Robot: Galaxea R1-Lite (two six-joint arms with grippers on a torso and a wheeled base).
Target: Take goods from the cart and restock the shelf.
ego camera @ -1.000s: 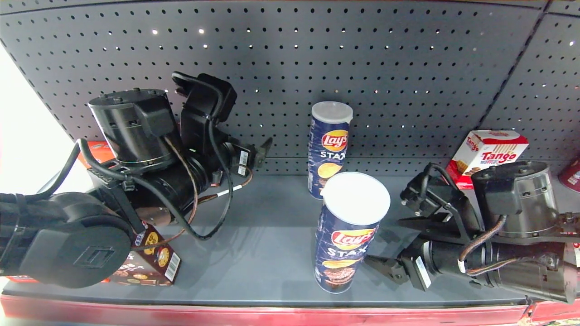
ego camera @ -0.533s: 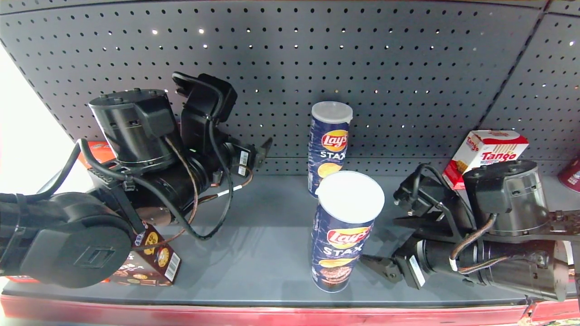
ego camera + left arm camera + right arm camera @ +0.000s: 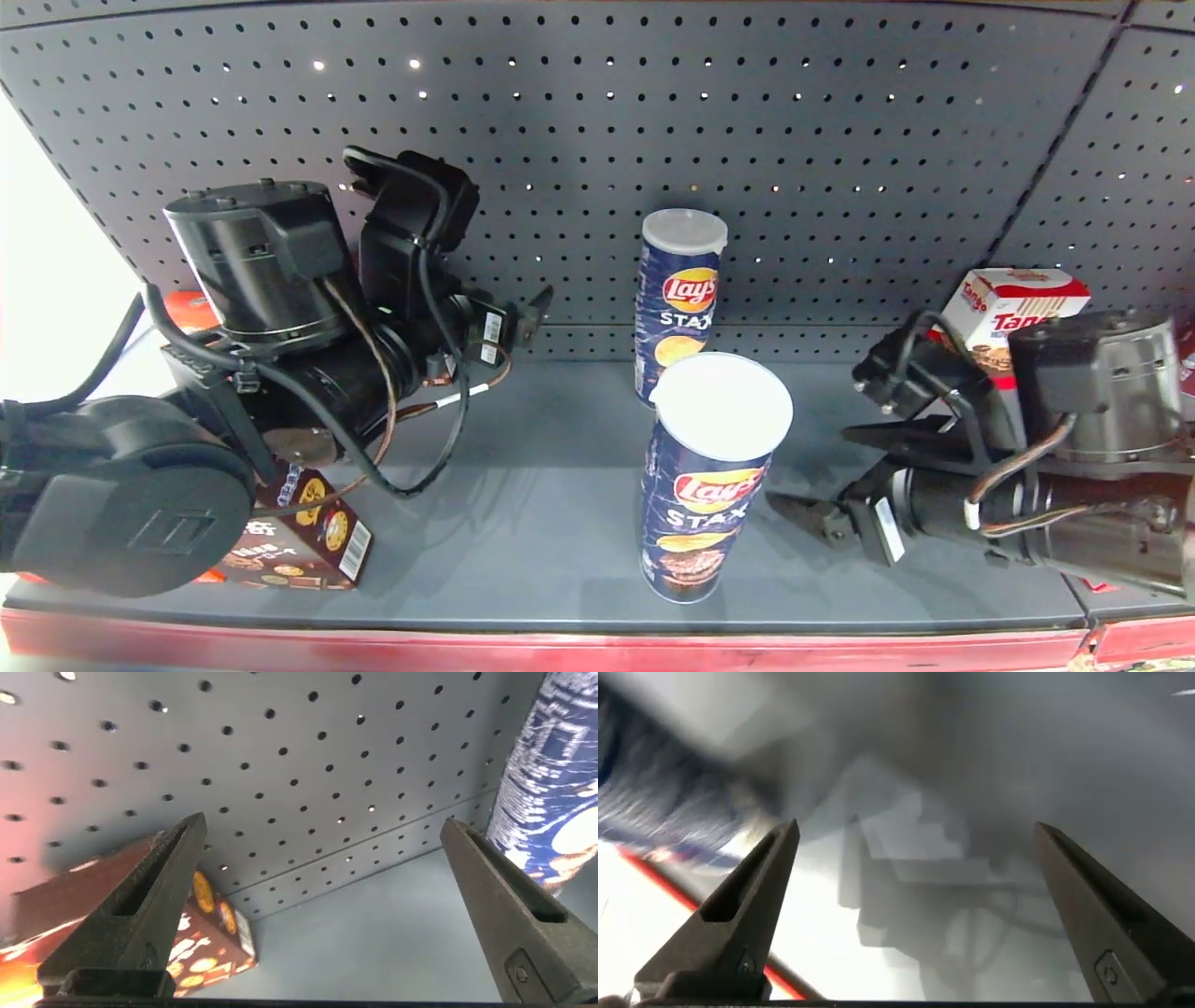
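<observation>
Standing upright near the front lip of the shelf (image 3: 523, 485), the front chip can (image 3: 705, 504) is a dark blue tube with a white lid, and nothing is touching it. At 12 o'clock from it, close by and nearer the perforated back panel (image 3: 747, 121), a second chip can (image 3: 680, 308) of the same kind also stands upright under a clear lid.

The right claw (image 3: 808, 467) hangs at 3 o'clock from the front chip can, just above the shelf deck. It points at the can, with a gap between them. Its two dark fingers are spread wide, and the right wrist view shows nothing between them. That view is blurred, so only a streak of blue at its edge hints at the can.

The left claw (image 3: 322, 826) sits at about 9 o'clock from the second chip can, well apart from it and close to the back panel. Its fingers are also set wide with nothing held. Between them the left wrist view shows the panel, a strip of grey deck and a blue can at one side, though I cannot tell which can it is. A printed box (image 3: 206, 943) stands against the panel there.

At 8 o'clock in the head view, a brown cookie box (image 3: 313, 541) lies at the shelf front, partly under the left arm. At 3 o'clock a red-and-white wafer box (image 3: 1004, 303) sits tilted behind the right arm.
</observation>
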